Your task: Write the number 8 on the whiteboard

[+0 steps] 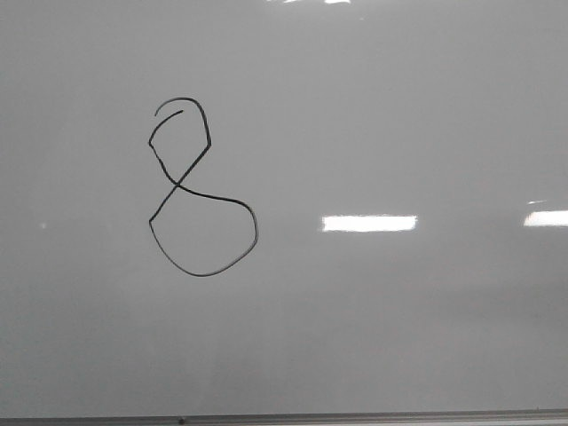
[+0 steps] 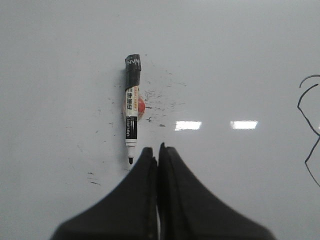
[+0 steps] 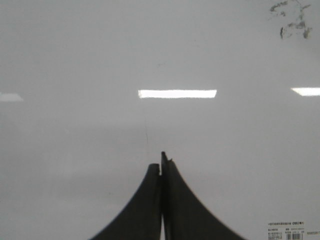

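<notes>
A thin black hand-drawn number 8 stands on the whiteboard in the front view, left of centre, with a small angular upper loop and a rounded lower loop. Part of its stroke shows at the edge of the left wrist view. My left gripper is shut and empty, its tips just beside the nib of a black-and-white marker that rests on the whiteboard over a red magnet. My right gripper is shut and empty over bare whiteboard. Neither gripper shows in the front view.
Small black ink flecks surround the marker. A smudge of old ink and a small printed label show in the right wrist view. The board's thin metal bottom edge runs along the front view. Bright light reflections lie on the board.
</notes>
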